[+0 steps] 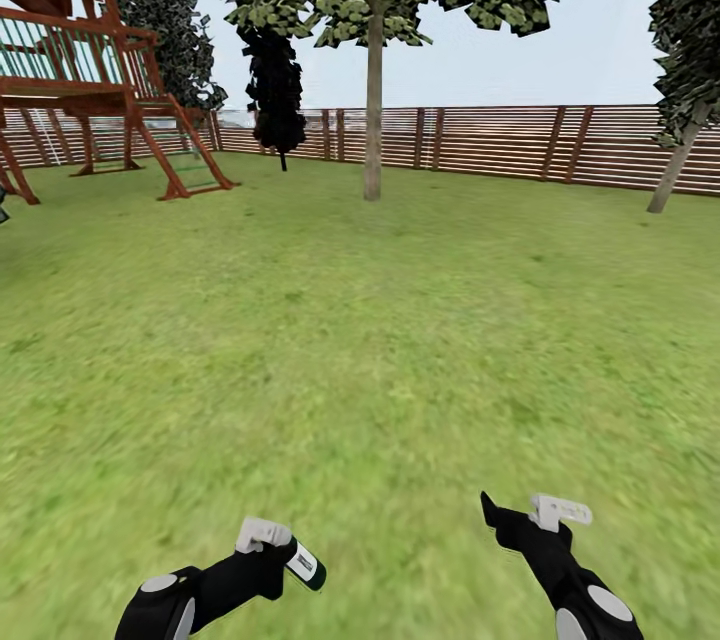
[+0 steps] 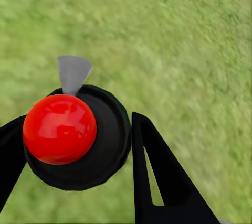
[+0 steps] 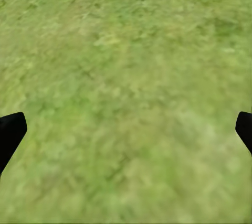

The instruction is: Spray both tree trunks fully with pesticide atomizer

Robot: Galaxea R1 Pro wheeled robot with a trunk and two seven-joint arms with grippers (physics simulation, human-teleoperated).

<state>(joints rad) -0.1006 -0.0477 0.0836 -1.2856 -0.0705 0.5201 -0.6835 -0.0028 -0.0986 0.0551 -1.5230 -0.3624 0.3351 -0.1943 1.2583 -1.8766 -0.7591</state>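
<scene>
1. Setting: an open garden lawn [image 1: 360,340] bounded at the far side by a horizontal-slat wooden fence [image 1: 480,140]. A wooden playhouse [image 1: 80,80] stands at far left.

2. Trees: one tree with a straight bare trunk [image 1: 373,110] stands ahead, just in front of the fence. A second tree trunk [image 1: 678,165], leaning, is at far right. Both are well apart from the robot. No white specks are discernible on either trunk at this range.

3. Right gripper [image 3: 126,129]: fingertips sit at opposite edges of its wrist view with only grass between, so the claw is spread wide and holds nothing. In the head view it hangs low at right [image 1: 535,515].

4. Left gripper [image 1: 270,545]: pinched around the pesticide atomizer [image 1: 305,565], which is off the grass and carried low at left. The left wrist view shows a dark rounded body with a glossy red cap [image 2: 59,128] and a grey nozzle tab [image 2: 72,72], seated between the dark fingers [image 2: 163,177].

5. Handling judgement: the atomizer appears small, rigid and light; its smooth body could slip or twist in the grip. Hold is best kept on the body, leaving the spray head unobstructed.

6. Task standing, as judged: pickup done; spraying of both trunks outstanding.
</scene>
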